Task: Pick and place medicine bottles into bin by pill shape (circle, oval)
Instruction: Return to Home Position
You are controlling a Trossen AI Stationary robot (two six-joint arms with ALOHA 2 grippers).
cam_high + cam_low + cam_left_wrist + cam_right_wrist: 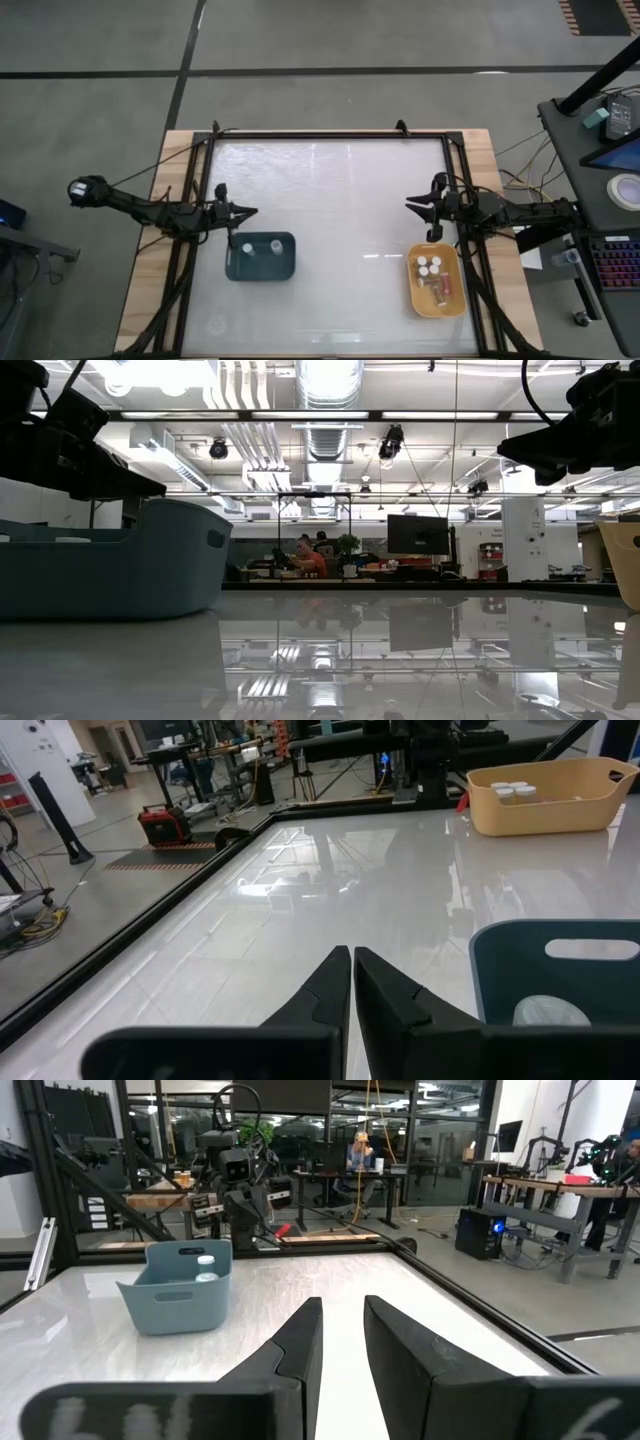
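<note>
The dark teal tray point(232, 270) stands on the table's left half with two white-capped bottles point(248, 247) upright in it. It also shows in the left wrist view point(560, 970) and the right wrist view point(175, 1290). The yellow-orange tray point(413, 292) stands at the near right and holds several bottles point(430, 267), some upright, some lying. My left gripper point(352, 958) is shut and empty, just beyond the teal tray's far left corner point(248, 212). My right gripper point(343, 1308) is slightly open and empty, beyond the yellow tray's far edge point(410, 205).
A black frame rail point(330, 135) runs around the glossy white tabletop point(340, 200), which lies bare between the two trays. A desk with a keyboard point(612, 265) stands off the table's right side. People sit far back in the room point(305, 555).
</note>
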